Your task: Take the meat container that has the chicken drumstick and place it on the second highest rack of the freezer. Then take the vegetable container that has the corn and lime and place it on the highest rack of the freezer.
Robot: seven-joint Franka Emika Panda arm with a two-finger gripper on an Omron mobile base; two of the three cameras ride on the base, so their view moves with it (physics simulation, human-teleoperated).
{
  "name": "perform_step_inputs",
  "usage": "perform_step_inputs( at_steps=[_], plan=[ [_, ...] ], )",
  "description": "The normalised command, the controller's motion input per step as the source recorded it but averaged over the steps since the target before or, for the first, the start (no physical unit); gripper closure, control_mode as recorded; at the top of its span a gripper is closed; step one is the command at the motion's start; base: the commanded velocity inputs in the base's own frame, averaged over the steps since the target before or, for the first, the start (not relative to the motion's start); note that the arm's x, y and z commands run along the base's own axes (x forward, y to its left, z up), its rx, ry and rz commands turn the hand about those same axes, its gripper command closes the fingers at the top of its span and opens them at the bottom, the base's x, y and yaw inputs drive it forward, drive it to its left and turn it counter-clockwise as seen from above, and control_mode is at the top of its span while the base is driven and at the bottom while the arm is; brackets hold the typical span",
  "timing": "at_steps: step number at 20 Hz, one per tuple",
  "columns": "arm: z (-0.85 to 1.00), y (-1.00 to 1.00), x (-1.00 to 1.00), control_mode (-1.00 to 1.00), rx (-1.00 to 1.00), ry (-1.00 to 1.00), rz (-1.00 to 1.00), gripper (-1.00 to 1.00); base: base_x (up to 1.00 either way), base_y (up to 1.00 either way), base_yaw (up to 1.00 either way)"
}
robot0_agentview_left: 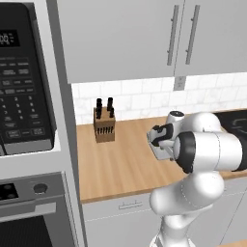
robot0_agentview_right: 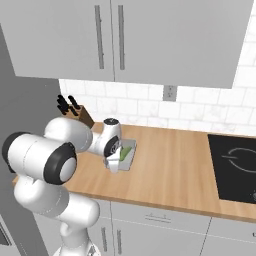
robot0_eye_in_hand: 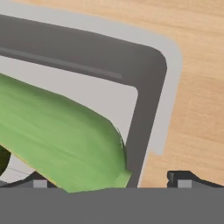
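Observation:
The vegetable container (robot0_agentview_right: 131,156) is a shallow grey tray lying on the wooden counter. The corn (robot0_eye_in_hand: 61,135), in a green husk, lies inside it against the dark inner wall (robot0_eye_in_hand: 146,109). A dark-green sliver at the hand view's left edge is the lime (robot0_eye_in_hand: 2,159). My gripper (robot0_eye_in_hand: 111,181) hangs low over the tray's near end, open, one fingertip (robot0_eye_in_hand: 39,182) inside by the corn and the other fingertip (robot0_eye_in_hand: 183,179) outside over the wood. It holds nothing. From the base it shows as gripper (robot0_agentview_right: 116,161) and gripper (robot0_agentview_left: 161,144). The meat container, chicken drumstick and freezer are out of view.
A knife block (robot0_agentview_left: 104,124) stands at the back of the counter (robot0_agentview_left: 120,164), left of the tray. A black cooktop (robot0_agentview_right: 235,167) lies to the right. Wall cabinets (robot0_agentview_right: 150,35) hang overhead. A microwave (robot0_agentview_left: 21,82) and oven stand at far left.

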Motion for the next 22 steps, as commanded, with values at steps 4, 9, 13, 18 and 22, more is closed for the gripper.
perform_step_inputs(
  at_steps=[4, 9, 13, 18, 22],
  plan=[
    [0.0, 0.0, 0.0, -1.0, 0.0, 0.0, 0.0, -1.0, 0.0, 0.0, 0.0],
    [0.0, 0.0, 0.04, -1.0, 0.0, 0.0, 0.0, 1.0, 0.0, 0.0, 0.0],
    [0.0, 0.0, 0.0, -1.0, 0.0, 0.0, 0.0, 1.0, 0.0, 0.0, 0.0],
    [-0.04, 0.0, 0.0, -1.0, 0.0, 0.01, 0.0, 1.0, 0.0, 0.0, 0.0],
    [-0.24, 0.0, 0.02, -1.0, 0.0, 0.18, 0.0, 1.0, 0.0, 0.0, 0.0]
  ],
)
